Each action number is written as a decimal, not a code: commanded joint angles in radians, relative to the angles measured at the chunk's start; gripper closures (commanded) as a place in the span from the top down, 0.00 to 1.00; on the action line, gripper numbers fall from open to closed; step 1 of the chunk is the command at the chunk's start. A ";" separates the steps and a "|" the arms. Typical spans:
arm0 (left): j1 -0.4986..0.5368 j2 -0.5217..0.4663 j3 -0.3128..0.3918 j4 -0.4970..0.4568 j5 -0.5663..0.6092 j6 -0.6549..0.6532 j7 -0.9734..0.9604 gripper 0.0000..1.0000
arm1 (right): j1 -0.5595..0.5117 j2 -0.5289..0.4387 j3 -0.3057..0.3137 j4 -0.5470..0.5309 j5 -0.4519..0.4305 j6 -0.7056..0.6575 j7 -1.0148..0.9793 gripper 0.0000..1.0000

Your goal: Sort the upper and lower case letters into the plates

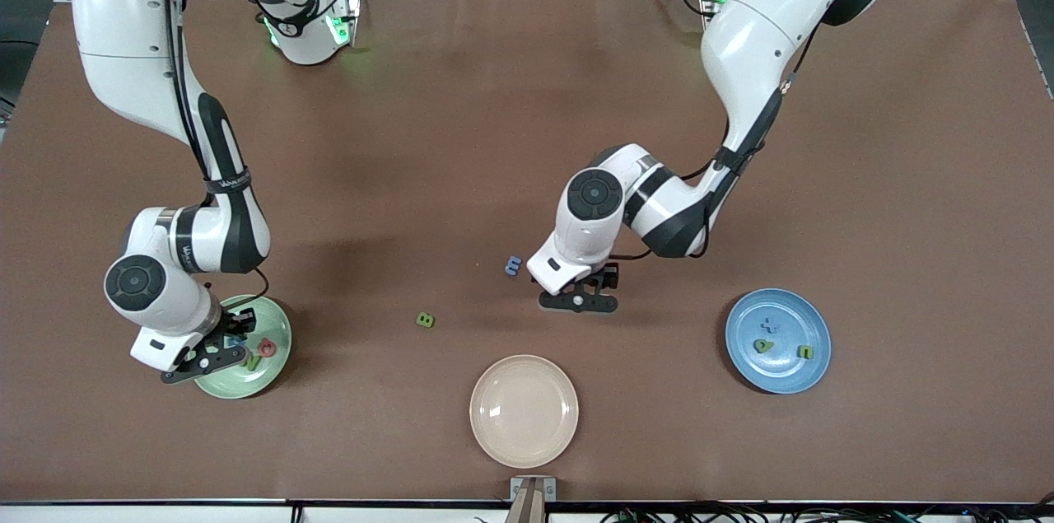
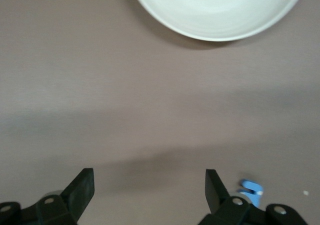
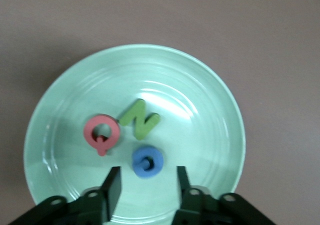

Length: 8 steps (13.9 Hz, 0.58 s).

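The right gripper [image 1: 221, 347] hangs over the green plate [image 1: 276, 358] at the right arm's end of the table, its fingers [image 3: 114, 187] parted and pinching nothing. In that plate lie the red Q [image 3: 102, 133], the green N [image 3: 139, 118] touching it, and the blue G [image 3: 147, 162] just beside both, right in front of the fingertips. Toward the middle, the green B [image 1: 425, 319] sits alone on the brown table [image 1: 461, 136]. The cream plate [image 1: 524, 409], nearest the front camera, holds no letters. The blue m [image 1: 513, 265] lies on the table just beside the left gripper [image 1: 578, 302], which hangs low over bare table with its fingers [image 2: 82, 187] spread wide around nothing. At the left arm's end, the blue plate [image 1: 811, 317] holds the blue t [image 1: 770, 324], the green a [image 1: 764, 346] and the green n [image 1: 805, 352], near one another
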 commanded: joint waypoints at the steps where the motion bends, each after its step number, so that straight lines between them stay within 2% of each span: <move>1: -0.032 0.021 0.009 0.003 0.021 0.060 0.004 0.97 | 0.008 -0.014 0.015 0.008 0.003 -0.006 0.020 0.85; 3: -0.058 0.034 0.017 0.005 0.026 0.088 0.003 0.95 | 0.039 -0.017 0.017 0.012 0.038 -0.008 0.115 0.92; 6: -0.122 0.034 0.060 0.005 0.023 0.088 -0.009 0.90 | 0.113 -0.020 0.018 0.012 0.091 -0.017 0.339 0.92; 8: -0.130 0.043 0.066 0.003 0.023 0.090 -0.025 0.88 | 0.158 -0.020 0.024 0.014 0.149 -0.029 0.463 0.92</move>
